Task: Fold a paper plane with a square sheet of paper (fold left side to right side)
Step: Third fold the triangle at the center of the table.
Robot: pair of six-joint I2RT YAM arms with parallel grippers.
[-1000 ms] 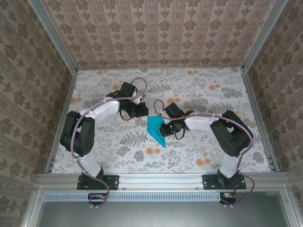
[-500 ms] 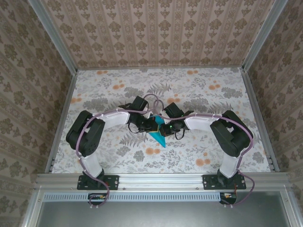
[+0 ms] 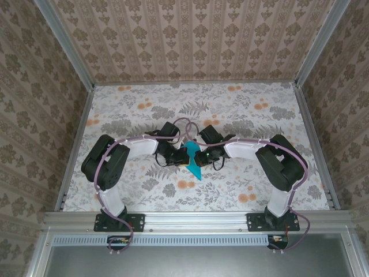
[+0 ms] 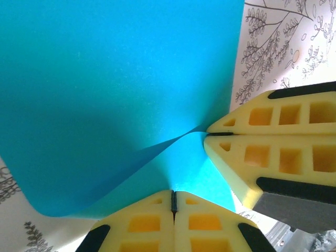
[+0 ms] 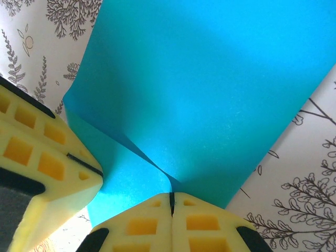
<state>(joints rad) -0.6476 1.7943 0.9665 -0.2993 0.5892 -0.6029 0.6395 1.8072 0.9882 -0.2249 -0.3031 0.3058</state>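
Pinching the paper (image 3: 191,163) at the centre of the top view, left gripper (image 4: 173,202) and right gripper (image 5: 171,202) both clamp it, tips close together. Best to anchor one side, carry the left edge across squarely, then crease.

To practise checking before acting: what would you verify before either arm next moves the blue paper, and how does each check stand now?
1. Left jaws shut on the turquoise paper: ok, closed with the sheet pinched in their seam.
2. Right jaws shut on the paper: ok, closed on it in the same way in the right wrist view.
3. Both grips close together on the paper: ok, they pinch neighbouring spots.
4. The two pairs of jaws apart from each other: cannot tell, they sit very near.
5. Fold pressed flat: not ok, the paper bends in a soft curve.
6. Paper edges lined up: cannot tell.
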